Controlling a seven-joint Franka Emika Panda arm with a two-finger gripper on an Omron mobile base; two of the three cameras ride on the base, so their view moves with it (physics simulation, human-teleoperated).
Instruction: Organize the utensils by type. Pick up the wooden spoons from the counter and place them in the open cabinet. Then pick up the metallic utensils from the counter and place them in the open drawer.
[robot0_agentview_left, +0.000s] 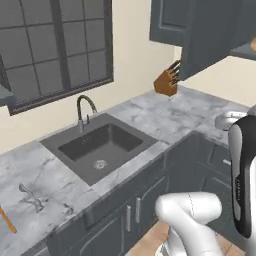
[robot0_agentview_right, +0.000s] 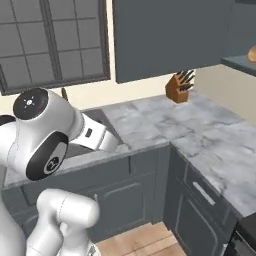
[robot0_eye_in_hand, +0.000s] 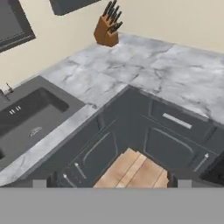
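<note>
Left base view gives you the white-grey veined marble worktop (robot0_agentview_left: 165, 117) wrapping an inside corner, with a dark grey sink basin (robot0_agentview_left: 100, 145) and its curved silver tap (robot0_agentview_left: 84, 111) set into it. At the far left edge, on the marble, lies a small thin silver-grey metal spoon (robot0_agentview_left: 31, 196), and just below it the orange-brown handle of a wooden spoon (robot0_agentview_left: 7, 220), cut off by the frame so its bowl is hidden. Both sit well apart from your arm, which rises at the lower right.

Hand view shows your gripper (robot0_eye_in_hand: 112, 183) with its two dark fingertips spread wide at the bottom, nothing between them, touching nothing, over the wooden floor (robot0_eye_in_hand: 131, 170) in front of the corner cupboards.

A brown wooden knife block with black handles (robot0_eye_in_hand: 107, 28) stands near the back wall. An open dark grey cabinet door (robot0_agentview_right: 167, 35) hangs above, its inside hidden. You cannot make out the open drawer.
</note>
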